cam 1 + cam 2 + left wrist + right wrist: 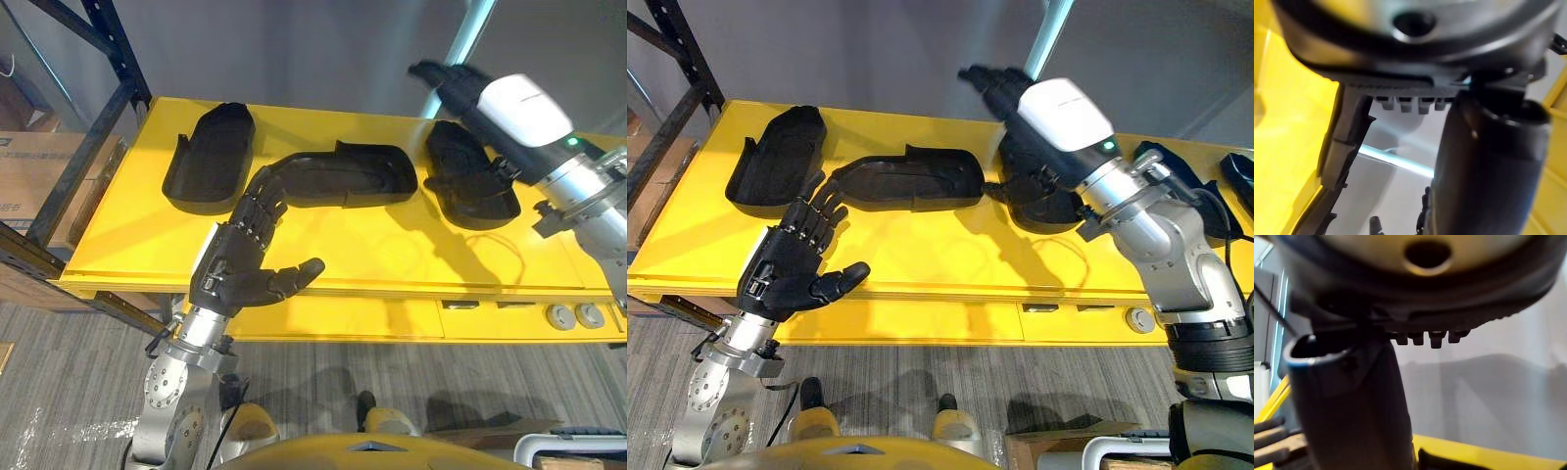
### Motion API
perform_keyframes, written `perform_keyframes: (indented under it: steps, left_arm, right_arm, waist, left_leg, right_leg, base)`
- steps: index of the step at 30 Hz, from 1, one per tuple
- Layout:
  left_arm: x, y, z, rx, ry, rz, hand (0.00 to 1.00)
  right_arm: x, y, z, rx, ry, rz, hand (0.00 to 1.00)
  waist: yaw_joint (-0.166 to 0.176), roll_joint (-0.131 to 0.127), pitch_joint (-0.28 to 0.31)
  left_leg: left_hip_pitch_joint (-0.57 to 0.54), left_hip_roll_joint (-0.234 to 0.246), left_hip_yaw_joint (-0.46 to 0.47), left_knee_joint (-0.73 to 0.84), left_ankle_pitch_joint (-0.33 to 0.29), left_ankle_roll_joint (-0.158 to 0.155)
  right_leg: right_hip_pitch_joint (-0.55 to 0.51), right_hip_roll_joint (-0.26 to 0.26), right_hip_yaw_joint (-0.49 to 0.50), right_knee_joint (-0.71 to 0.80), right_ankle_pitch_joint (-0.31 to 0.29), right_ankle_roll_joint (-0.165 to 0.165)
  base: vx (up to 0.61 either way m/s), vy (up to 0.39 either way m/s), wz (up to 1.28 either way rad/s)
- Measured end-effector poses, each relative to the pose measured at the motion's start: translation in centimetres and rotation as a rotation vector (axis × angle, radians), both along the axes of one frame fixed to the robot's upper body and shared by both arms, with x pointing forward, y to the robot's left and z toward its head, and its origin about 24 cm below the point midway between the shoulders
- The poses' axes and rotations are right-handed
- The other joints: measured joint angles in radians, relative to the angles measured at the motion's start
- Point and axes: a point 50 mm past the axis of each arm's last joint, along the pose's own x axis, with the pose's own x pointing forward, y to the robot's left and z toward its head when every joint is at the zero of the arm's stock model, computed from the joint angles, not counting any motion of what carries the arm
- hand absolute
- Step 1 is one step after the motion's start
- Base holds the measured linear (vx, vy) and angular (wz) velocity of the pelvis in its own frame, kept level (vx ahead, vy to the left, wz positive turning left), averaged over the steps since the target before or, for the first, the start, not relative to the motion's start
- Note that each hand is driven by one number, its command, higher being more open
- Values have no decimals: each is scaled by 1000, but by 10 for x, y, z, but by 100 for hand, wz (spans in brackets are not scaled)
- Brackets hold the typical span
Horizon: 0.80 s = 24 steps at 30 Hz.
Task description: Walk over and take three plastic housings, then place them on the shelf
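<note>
On the yellow shelf we see a left housing, a middle housing and a right housing, all black plastic. Our left hand hovers at the shelf's front edge, its fingers spread and their tips near the middle housing's left end. Our right hand reaches straight-fingered above the right housing, its arm partly covering it.

Matt black plastic housings on a glossy, smooth yellow shelf.
Slightly shiny, wood-look grey floor is seen beneath it.

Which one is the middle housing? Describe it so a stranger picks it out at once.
Look at the yellow shelf. Between the left housing and the right housing lies the middle housing, just past the left robot hand. Unlike those two, set front to back, it is long and lies crosswise.
</note>
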Motion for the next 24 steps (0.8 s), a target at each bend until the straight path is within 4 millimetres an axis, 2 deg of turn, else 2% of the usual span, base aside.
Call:
perform_keyframes:
  steps: [4, 9, 16, 17, 21, 24]
  left_arm:
    - [0, 1, 0, 9, 2, -3, 100]
    - [0, 1, -2, 10, 10, -2, 100]
    - [1, 3, -9, 14, 41, 8, 100]
    - [1, 3, -10, 13, 45, 12, 100]
    - [2, 3, -9, 11, 42, 14, 100]
    - [2, 3, -8, 8, 36, 13, 100]
  right_arm:
    - [1, 5, -16, -95, 106, 36, 100]
    - [4, 7, -35, -125, 219, 39, 100]
    - [14, -8, -57, -89, 341, -52, 100]
    - [16, -12, -60, -77, 354, -78, 0]
    - [25, -24, -63, -35, 387, -162, 0]
    - [32, -28, -59, -17, 382, -201, 0]
  waist:
    - [7, -5, -3]
    - [13, -3, -5]
    - [30, 2, -5]
    - [29, 4, -4]
    - [29, 21, 4]
    - [28, 46, 21]
  left_leg:
    - [5, 0, -1, 0, 0, 0]
    - [7, 0, -1, 0, 2, 1]
    - [-2, 0, -4, 1, 5, -1]
    - [-9, 0, -8, 4, 6, -1]
    - [-33, 0, -22, 16, 7, -4]
    - [-50, 0, -34, 25, 8, -3]
  right_leg:
    - [5, 0, 0, 1, 0, 0]
    - [5, 0, 0, 2, 0, 0]
    - [-2, 0, -2, 3, 0, 0]
    - [-5, 0, -5, 3, 0, 0]
    - [-20, 0, -12, 14, 0, -1]
    - [-28, 0, -22, 20, 0, -1]
  base:
    - [0, 0, 0]
    - [0, 0, 0]
    - [0, 0, 1]
    - [0, 0, 8]
    - [-6, -7, 8]
    - [-18, -7, 10]
